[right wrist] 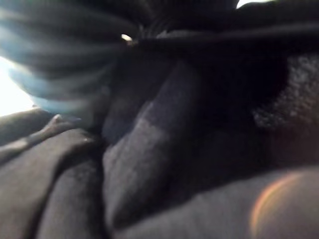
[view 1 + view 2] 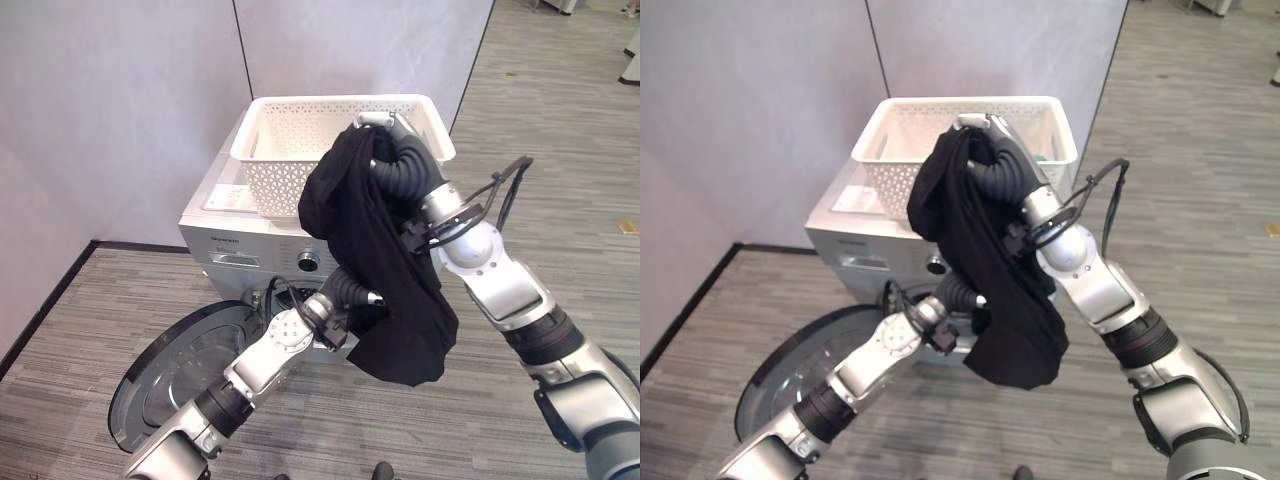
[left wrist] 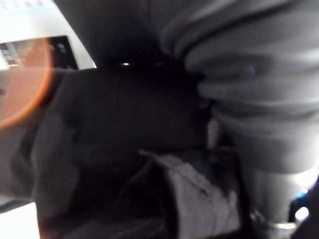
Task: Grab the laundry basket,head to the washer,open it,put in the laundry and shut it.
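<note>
On top of the washer [image 2: 225, 235] sits the white basket [image 2: 300, 140]; right hand [image 2: 380, 130] clutches a black garment [image 2: 385, 290] at its front rim. Left hand [image 2: 352, 290] is buried in the cloth, can't tell its grip.

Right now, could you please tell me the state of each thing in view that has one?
Washer: door swung open, lying low.
Basket: upright on the washer top.
Black garment: lifted out, hanging over the right hand.
Left hand: low at the washer front, behind the garment; fingers hidden.
</note>
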